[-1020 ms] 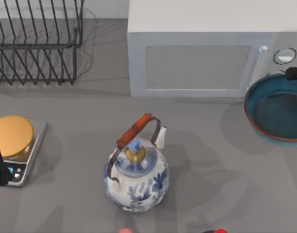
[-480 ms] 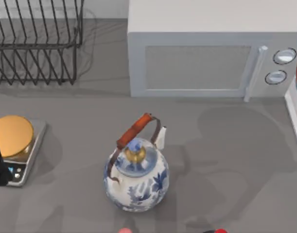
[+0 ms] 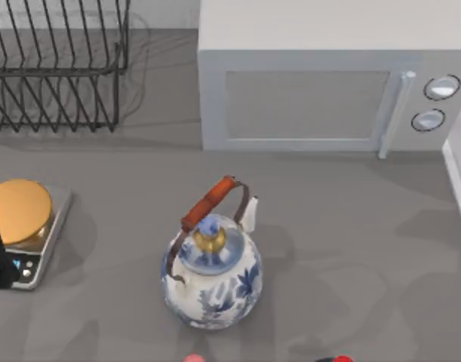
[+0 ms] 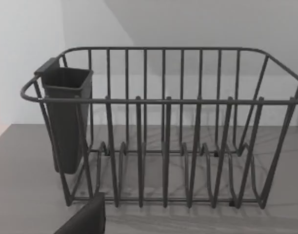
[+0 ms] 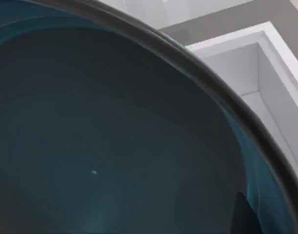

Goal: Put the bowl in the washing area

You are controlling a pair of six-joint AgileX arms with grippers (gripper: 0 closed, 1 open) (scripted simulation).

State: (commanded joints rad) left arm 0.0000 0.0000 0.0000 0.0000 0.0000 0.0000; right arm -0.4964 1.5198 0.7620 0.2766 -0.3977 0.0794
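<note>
Bowl gone from top view since a second ago, when it hung at the right edge by the microwave. Top view now: teapot mid-table, scale at left, dish rack upper left; left arm parked at left edge. Left wrist view: dish rack, cutlery cup. Right wrist view: bowl interior up close, above a white basin. Cannot tell either gripper's state.

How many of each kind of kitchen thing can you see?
Teapot: 1
Bowl: 1
Kitchen scale: 1
Microwave: 1
Dish rack: 1
Total: 5
</note>
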